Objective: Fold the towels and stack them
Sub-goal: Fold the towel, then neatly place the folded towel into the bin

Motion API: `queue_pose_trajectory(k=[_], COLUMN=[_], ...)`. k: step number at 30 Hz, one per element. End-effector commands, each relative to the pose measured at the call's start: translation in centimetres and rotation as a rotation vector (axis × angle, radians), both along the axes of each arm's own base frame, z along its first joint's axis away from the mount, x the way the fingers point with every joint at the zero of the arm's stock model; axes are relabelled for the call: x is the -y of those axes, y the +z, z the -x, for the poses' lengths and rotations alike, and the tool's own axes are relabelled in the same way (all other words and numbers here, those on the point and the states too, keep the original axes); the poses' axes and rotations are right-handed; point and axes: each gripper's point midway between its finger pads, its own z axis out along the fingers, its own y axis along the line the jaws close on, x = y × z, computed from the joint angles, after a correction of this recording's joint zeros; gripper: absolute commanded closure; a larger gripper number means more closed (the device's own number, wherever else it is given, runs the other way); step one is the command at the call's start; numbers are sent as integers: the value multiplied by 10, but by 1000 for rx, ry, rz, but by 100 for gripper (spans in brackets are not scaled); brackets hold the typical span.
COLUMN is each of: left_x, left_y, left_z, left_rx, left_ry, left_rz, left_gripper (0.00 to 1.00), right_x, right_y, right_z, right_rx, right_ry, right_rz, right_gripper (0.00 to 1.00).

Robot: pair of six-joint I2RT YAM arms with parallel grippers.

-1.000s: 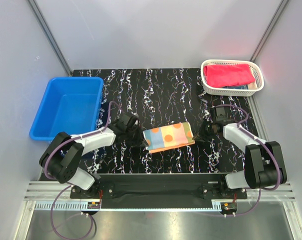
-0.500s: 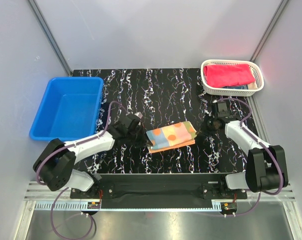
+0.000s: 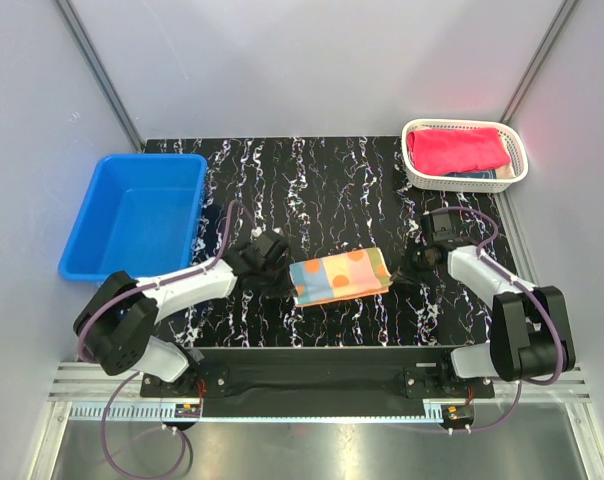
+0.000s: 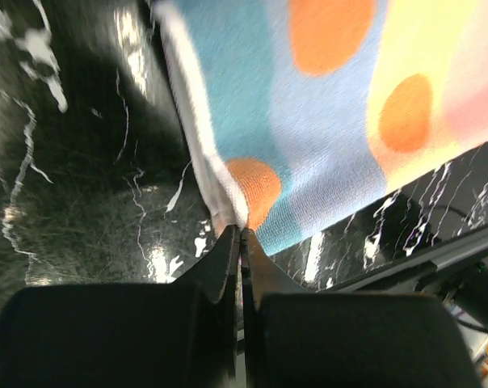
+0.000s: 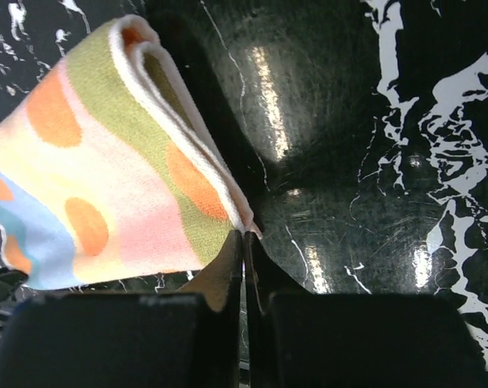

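Observation:
A folded towel (image 3: 339,277) with orange dots on blue, yellow, pink and green patches lies mid-table between the arms. My left gripper (image 3: 290,283) is shut at its near left corner. In the left wrist view the closed tips (image 4: 241,230) pinch the white-edged corner of the towel (image 4: 349,121). My right gripper (image 3: 397,272) is shut at the right end. Its tips (image 5: 244,233) meet on the folded corner of the towel (image 5: 107,186). A pink-red towel (image 3: 457,150) lies folded in the white basket (image 3: 414,178) at the back right.
A blue bin (image 3: 102,165) stands at the left edge of the black marbled table (image 3: 312,190). Something dark blue (image 3: 474,176) shows under the pink-red towel in the basket. Grey walls close in on both sides.
Half a second ago the dotted towel was tilted, its right end nearer the back. Now it lies a little less tilted and slightly nearer. Both grippers shifted with it and stayed shut.

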Motion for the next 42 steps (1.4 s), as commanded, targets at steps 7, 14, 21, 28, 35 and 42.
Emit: queue_pose_trajectory(k=[7, 14, 21, 28, 35, 42], left_x=[-19, -5, -5, 40, 11, 7], left_y=[16, 7, 53, 41, -11, -19], left_z=[-19, -7, -24, -26, -20, -13], left_rx=[136, 91, 187, 141, 30, -16], left_ry=[27, -42, -48, -157, -91, -63], left_rz=[-92, -47, -72, 78, -36, -19], left_gripper=[100, 80, 56, 56, 57, 57], right_x=[-21, -16, -13, -23, -30, -38], right_y=[5, 3, 32, 9, -19, -24], right_z=[13, 16, -7, -31, -17, -7], right_rx=[46, 15, 115, 56, -19, -50], right_ry=[45, 32, 79, 221, 273, 282], right_rz=[-129, -101, -57, -58, -103, -141], right_gripper=[93, 72, 52, 51, 51, 55])
